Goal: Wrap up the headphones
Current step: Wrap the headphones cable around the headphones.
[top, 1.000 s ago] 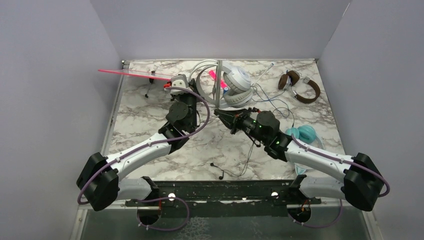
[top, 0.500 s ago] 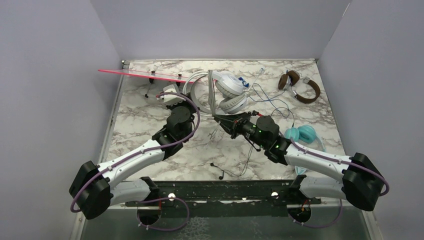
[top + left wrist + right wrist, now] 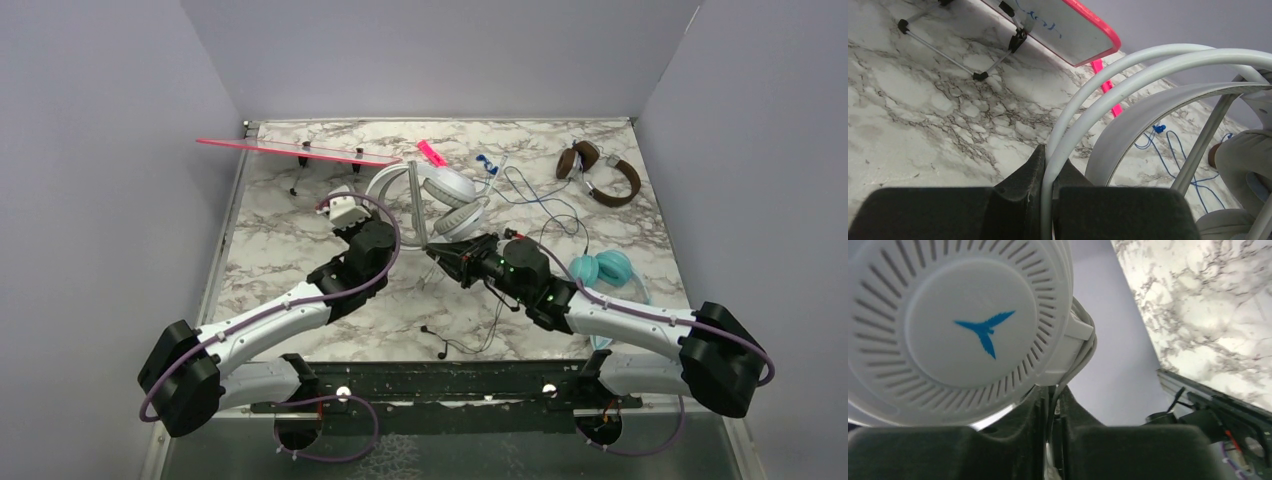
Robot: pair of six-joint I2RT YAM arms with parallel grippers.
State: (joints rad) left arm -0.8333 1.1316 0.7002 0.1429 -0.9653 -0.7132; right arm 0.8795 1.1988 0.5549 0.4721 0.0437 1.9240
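White set (image 3: 452,200) — far centre of the table (image 3: 280,260), between your two grippers.
Your left gripper (image 3: 1048,162) is clamped on the set's white headband hoop, with its fingers tight on either side. Your right gripper (image 3: 1052,407) sits just below the cup with the blue bird logo. Its fingers stand a slit apart with grey wire running between them — whether they pinch it, you cannot tell. The teal set (image 3: 603,268) lies to the right, just beside your right arm. The brown set (image 3: 600,176) lies far right, well apart. A pink-edged board (image 3: 300,151) stands far left. A blue cord (image 3: 540,200) trails right of the white set.
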